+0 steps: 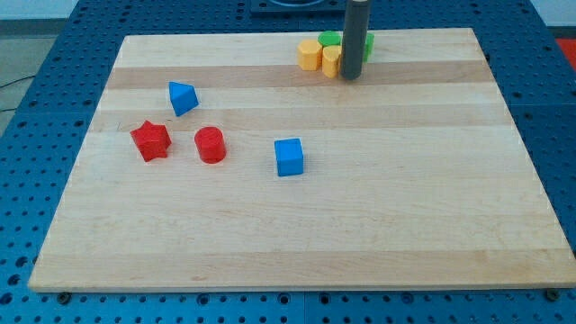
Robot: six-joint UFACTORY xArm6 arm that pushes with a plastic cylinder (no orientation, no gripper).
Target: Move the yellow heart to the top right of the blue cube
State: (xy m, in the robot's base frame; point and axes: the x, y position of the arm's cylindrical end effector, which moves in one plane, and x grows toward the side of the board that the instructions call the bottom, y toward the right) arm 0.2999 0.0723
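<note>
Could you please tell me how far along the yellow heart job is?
Nothing looks done: the yellow heart sits in the top cluster, far from the blue cube. In hand: my tip is against the heart's right side. Left: pushing it down to the cube's top right.

One high front view overlooks the board.
</note>
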